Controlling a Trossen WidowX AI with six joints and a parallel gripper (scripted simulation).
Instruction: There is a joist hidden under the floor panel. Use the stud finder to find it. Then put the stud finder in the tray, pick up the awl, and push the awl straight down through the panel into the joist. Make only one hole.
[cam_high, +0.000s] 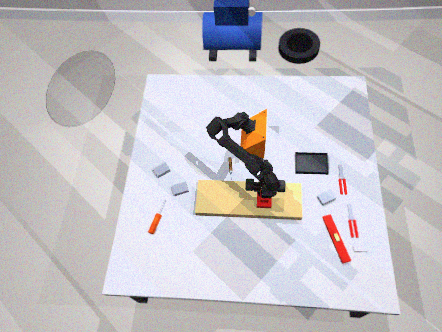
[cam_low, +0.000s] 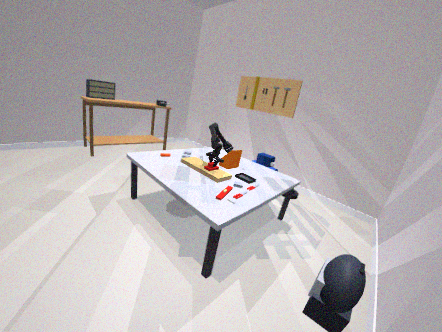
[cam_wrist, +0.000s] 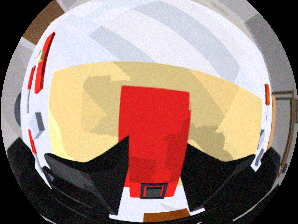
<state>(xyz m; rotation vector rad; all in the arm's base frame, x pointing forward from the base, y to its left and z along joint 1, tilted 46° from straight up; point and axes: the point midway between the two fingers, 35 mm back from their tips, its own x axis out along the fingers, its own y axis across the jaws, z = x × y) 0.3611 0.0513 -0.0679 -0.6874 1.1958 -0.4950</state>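
A red stud finder (cam_high: 264, 201) (cam_low: 211, 168) (cam_wrist: 154, 120) is between the fingers of my gripper (cam_high: 265, 192) (cam_wrist: 153, 140), which is shut on it. It is at the pale wooden floor panel (cam_high: 225, 199) (cam_low: 193, 163) (cam_wrist: 67, 115), right of the panel's middle in the top view; whether it touches the panel is unclear. Its small dark display with a red outline shows at the bottom of the wrist view. A thin tool with a brown handle, apparently the awl (cam_high: 230, 164), is behind the panel. The black tray (cam_high: 311, 163) (cam_low: 245, 178) is behind and right of the panel. The joist is hidden.
An orange wedge-shaped block (cam_high: 254, 137) (cam_low: 231, 159) stands behind the panel, by the arm. An orange-handled screwdriver (cam_high: 155, 223) and two grey blocks (cam_high: 161, 170) (cam_high: 179, 188) lie left. A red level (cam_high: 336, 239), another grey block (cam_high: 326, 197) and two red-handled tools (cam_high: 342, 186) (cam_high: 353, 228) lie right.
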